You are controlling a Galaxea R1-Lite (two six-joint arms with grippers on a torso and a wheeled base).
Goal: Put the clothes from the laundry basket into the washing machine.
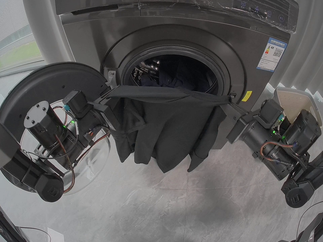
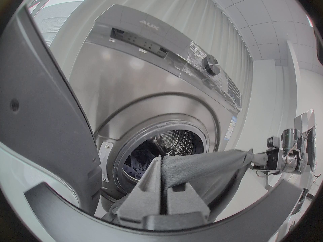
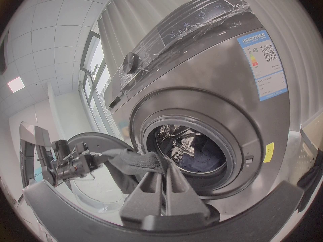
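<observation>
A dark grey garment (image 1: 165, 128) hangs stretched across the front of the washing machine's round opening (image 1: 175, 74). My left gripper (image 1: 108, 94) is shut on its left end and my right gripper (image 1: 231, 102) is shut on its right end, so the top edge runs taut between them. The rest of the cloth droops toward the floor. Dark blue clothes (image 1: 175, 73) lie inside the drum. In the left wrist view the fingers (image 2: 153, 180) pinch the grey cloth (image 2: 202, 167). The right wrist view has the fingers (image 3: 176, 185) closed on a bunched fold (image 3: 134, 163).
The machine's round door (image 1: 47, 94) stands open to the left, behind my left arm. A white laundry basket (image 1: 296, 101) sits at the right, beside the machine. Grey tiled floor (image 1: 168, 205) lies below the hanging garment.
</observation>
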